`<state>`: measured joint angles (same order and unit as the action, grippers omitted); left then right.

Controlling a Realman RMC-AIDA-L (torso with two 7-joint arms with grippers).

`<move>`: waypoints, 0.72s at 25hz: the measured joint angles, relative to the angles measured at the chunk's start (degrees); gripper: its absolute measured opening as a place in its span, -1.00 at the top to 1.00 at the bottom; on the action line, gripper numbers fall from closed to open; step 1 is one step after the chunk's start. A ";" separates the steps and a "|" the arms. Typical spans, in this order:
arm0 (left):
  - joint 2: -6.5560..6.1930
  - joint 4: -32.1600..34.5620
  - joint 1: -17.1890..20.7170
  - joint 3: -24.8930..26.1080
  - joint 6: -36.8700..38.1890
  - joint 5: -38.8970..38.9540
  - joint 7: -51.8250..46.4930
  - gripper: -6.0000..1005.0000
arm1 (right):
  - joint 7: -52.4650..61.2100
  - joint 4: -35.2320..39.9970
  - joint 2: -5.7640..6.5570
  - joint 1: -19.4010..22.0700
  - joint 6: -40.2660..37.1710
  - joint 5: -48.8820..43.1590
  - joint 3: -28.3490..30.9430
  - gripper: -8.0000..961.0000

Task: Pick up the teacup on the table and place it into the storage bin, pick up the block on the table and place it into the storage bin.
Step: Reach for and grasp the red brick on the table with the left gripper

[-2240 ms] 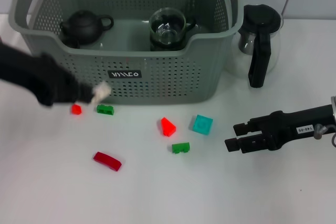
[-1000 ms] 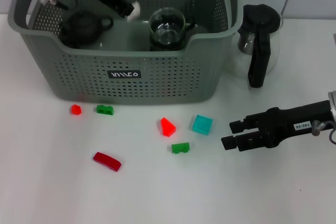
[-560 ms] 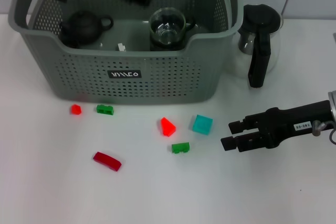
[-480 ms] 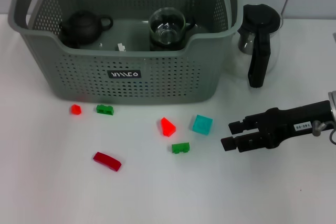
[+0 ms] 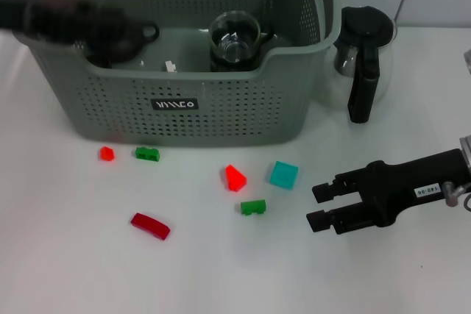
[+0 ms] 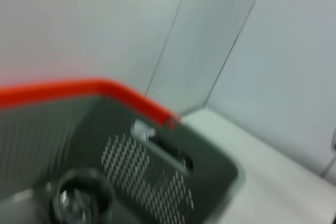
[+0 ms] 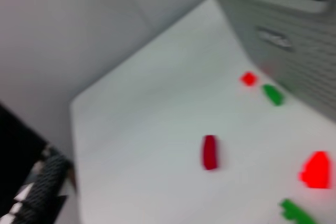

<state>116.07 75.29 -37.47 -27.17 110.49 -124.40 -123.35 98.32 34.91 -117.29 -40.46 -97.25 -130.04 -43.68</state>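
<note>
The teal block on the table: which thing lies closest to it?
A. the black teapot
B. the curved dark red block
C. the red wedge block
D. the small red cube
C: in the head view the teal block lies just beside the red wedge block; the other three are plainly farther away.

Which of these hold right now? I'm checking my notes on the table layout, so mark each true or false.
1. A black teapot sits inside the storage bin. True.
2. The teal block lies inside the bin. False: it lies on the table, in front of the bin.
3. The right gripper is open, holding nothing. True.
4. The glass carafe with the black handle stands at the bin's left. False: it stands at its right.
5. Two green blocks lie on the table. True: one by the bin, one nearer the right gripper.
</note>
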 joint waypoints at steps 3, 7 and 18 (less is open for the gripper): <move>0.13 1.54 2.72 0.23 3.43 -2.07 2.11 -0.20 | -1.00 0.83 0.08 0.36 -2.54 1.14 0.02 -0.49; 2.20 6.71 6.23 -4.94 6.56 -8.21 6.35 -0.20 | -0.86 2.06 0.43 1.06 -3.62 2.43 0.58 -0.49; 6.43 3.88 8.39 -22.15 -0.39 -18.46 11.38 -0.20 | -0.81 2.18 0.66 1.06 -2.85 2.61 1.11 -0.49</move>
<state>122.50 79.17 -29.08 -49.32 110.10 -142.86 -111.96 97.51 37.09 -116.63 -39.40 -100.11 -127.44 -42.57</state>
